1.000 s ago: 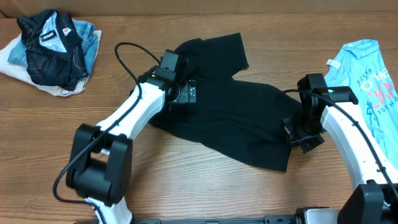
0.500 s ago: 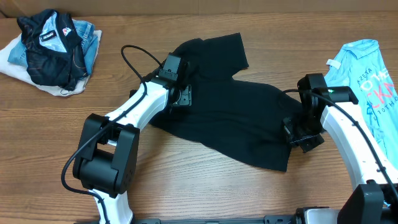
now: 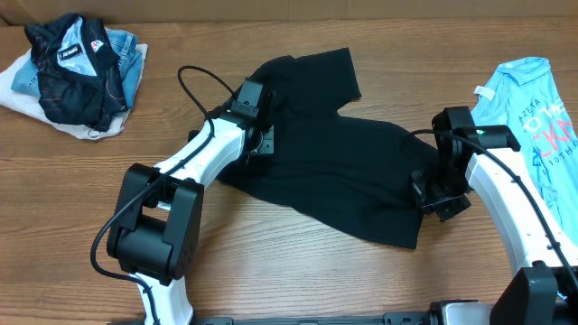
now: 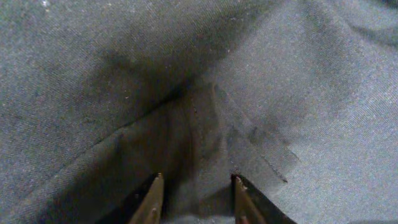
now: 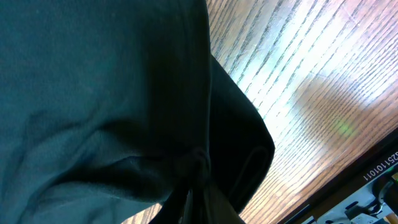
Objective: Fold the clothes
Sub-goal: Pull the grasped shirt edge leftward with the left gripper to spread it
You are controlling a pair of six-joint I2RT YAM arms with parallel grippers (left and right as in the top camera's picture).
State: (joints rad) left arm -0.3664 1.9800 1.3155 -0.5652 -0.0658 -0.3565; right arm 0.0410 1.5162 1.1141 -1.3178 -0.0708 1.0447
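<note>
Folding the black T-shirt (image 3: 343, 171), spread crumpled across the middle of the table (image 3: 271, 262). Could easily catch just the top layer left of the table's centre, with only a shallow ridge of cloth between the tips; would then lift one ply and drag the rest askew. Might also tug the held edge loose toward the table's right side if pulled unevenly. Pressing into the fabric with the left gripper (image 4: 197, 186), jaws part-way apart, straddling that ridge, not clearly pinching. Clamping a bunched edge of the shirt in the right gripper (image 5: 194, 193), jaws closed, held a hand's width above the table.
</note>
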